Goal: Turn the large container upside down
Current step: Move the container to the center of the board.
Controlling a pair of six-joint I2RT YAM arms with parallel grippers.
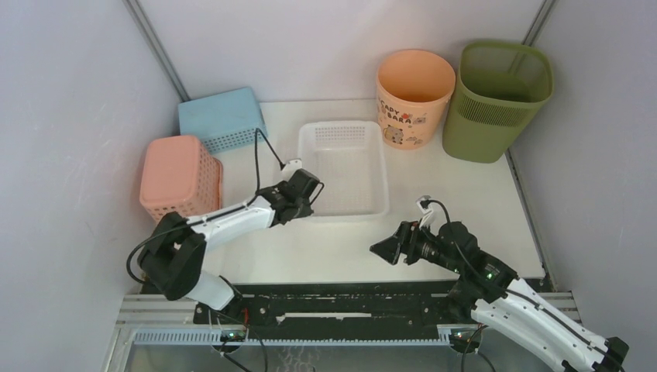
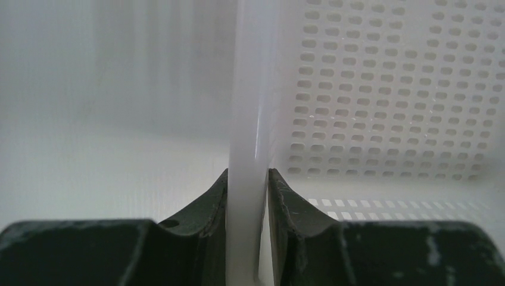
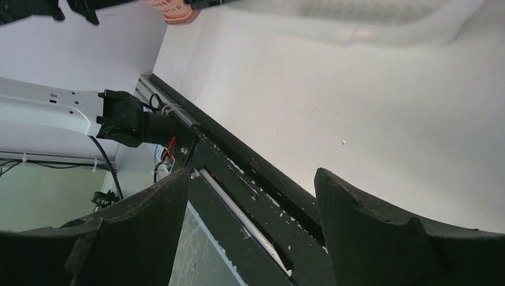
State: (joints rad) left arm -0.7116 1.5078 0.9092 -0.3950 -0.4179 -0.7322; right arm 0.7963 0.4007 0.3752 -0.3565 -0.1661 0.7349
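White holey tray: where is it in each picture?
Top external: the white tray lies mid-table, left gripper on its left rim.
Left wrist: its rim runs up the centre, between the fingers.
Right wrist: blurred, along the top edge.
Shared landmark: the left gripper pinching that rim, top and left-wrist views.

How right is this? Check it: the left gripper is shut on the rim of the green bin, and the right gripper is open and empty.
Not the green bin: the left gripper is shut on the rim of the white perforated tray, as the left wrist view shows; the bin stands untouched, far right. The right gripper is open and empty.
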